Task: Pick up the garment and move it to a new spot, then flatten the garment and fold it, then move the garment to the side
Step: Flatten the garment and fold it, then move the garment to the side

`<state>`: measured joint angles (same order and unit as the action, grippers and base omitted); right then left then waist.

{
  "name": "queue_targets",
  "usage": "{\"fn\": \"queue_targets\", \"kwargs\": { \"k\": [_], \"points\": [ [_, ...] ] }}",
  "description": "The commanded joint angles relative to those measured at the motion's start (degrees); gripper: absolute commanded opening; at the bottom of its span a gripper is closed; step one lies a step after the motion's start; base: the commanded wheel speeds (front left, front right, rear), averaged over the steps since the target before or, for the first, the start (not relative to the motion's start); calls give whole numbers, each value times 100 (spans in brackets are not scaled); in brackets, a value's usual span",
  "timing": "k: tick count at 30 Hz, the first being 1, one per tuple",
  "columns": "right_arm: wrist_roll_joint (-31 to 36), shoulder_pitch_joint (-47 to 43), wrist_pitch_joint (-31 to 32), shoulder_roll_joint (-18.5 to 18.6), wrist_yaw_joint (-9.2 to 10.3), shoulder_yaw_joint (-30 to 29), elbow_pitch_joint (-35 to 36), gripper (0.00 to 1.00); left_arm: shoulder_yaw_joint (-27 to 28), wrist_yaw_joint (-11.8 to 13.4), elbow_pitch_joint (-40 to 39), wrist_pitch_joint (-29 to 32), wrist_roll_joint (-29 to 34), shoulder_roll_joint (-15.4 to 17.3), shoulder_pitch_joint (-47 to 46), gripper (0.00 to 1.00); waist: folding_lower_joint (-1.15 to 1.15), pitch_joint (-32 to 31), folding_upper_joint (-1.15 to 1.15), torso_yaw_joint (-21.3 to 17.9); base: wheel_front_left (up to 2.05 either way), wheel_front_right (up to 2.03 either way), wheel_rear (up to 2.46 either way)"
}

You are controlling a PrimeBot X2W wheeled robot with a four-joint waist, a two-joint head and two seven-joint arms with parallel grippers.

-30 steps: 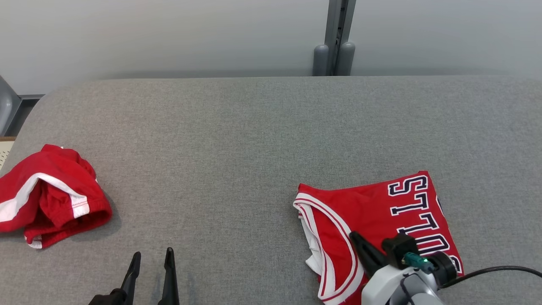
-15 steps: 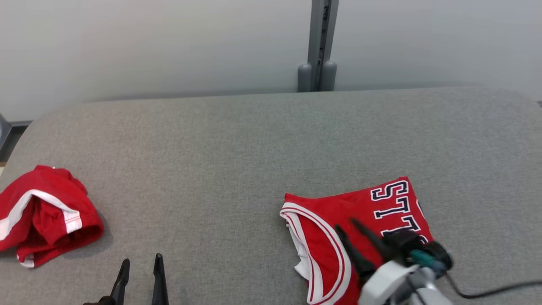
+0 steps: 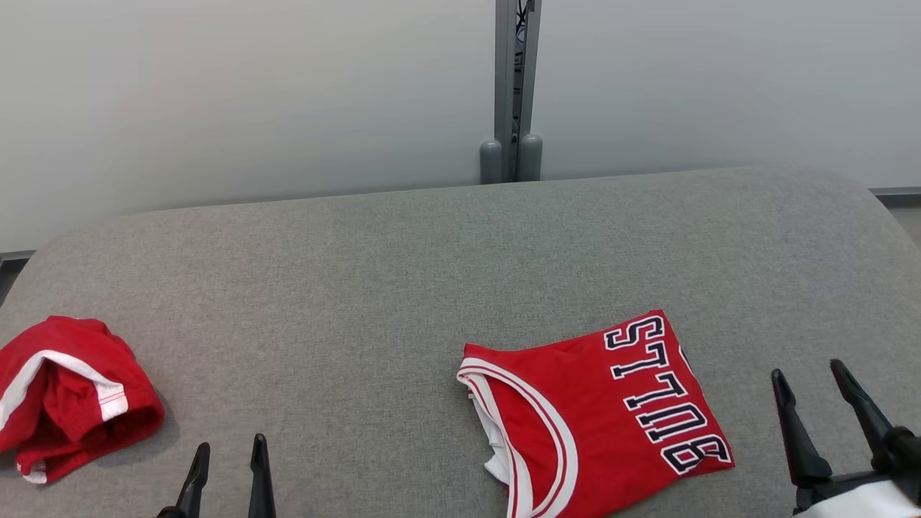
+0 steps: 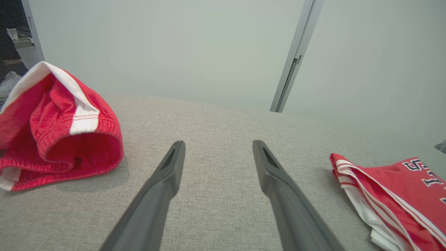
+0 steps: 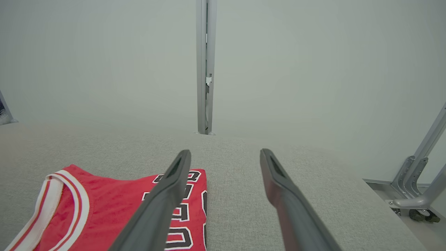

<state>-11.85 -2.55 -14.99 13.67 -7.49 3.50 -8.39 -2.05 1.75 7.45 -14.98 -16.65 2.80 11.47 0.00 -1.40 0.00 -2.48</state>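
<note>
Fingers (image 3: 794, 424) pointing forward, left end effector (image 3: 230, 442) and right end effector (image 3: 807, 369) hover wide open, flanking the jersey (image 3: 597, 424).

Jersey (image 3: 597, 424): red, white-trimmed neckline, navy lettering; folded flat, roughly rectangular, lying right of centre on grey tabletop (image 3: 403, 288).

In front of me lies a broad grey fabric-covered surface (image 3: 345, 273) with rounded far corners, its far edge close to a pale wall. Two things rest on it, well apart. To my right, near me, a red jersey (image 3: 597, 424) lies folded flat. Its white-and-red trimmed opening faces left, and dark, white-edged letters run along its right side. At the left edge, also near, a crumpled red cloth (image 3: 65, 392) with a white stripe sits in a loose heap.
</note>
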Motion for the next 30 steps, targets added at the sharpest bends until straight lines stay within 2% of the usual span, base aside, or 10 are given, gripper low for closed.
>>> {"fn": "queue_targets", "kwargs": {
  "k": [1,6,12,16,18,24,28,30],
  "points": [
    [3,-107,-27,-24,-1,-127,-8,100,18,-30,12,-28,47,23,-59,100,0,-27,0,43,0,0,0],
    [46,-283,-28,-96,-1,-383,-110,100,51,-73,19,-28,106,22,-33,100,0,-80,0,153,0,0,0],
    [26,-171,-28,-172,-1,-370,-139,100,44,-80,-30,-28,161,22,28,100,0,-85,0,272,0,0,0],
    [-326,-2,-28,-179,-1,-318,-174,100,13,-73,-69,-28,170,22,-31,100,0,-13,0,374,0,0,0],
    [-707,134,41,-66,-1,-105,-485,100,-15,-76,-87,-28,166,22,-70,100,0,43,0,432,0,0,0],
    [-2183,936,1972,529,-1,633,-1131,100,-142,-38,-122,-27,128,22,-247,100,0,387,0,634,0,0,0],
    [-2479,1367,2622,816,-1,804,-1533,100,-201,-3,-120,-28,106,22,-334,100,0,641,0,755,0,0,0],
    [-2606,1519,2811,805,-1,932,-1724,100,-214,11,-127,-28,107,21,-409,100,0,742,0,795,0,0,0]
  ]
}}
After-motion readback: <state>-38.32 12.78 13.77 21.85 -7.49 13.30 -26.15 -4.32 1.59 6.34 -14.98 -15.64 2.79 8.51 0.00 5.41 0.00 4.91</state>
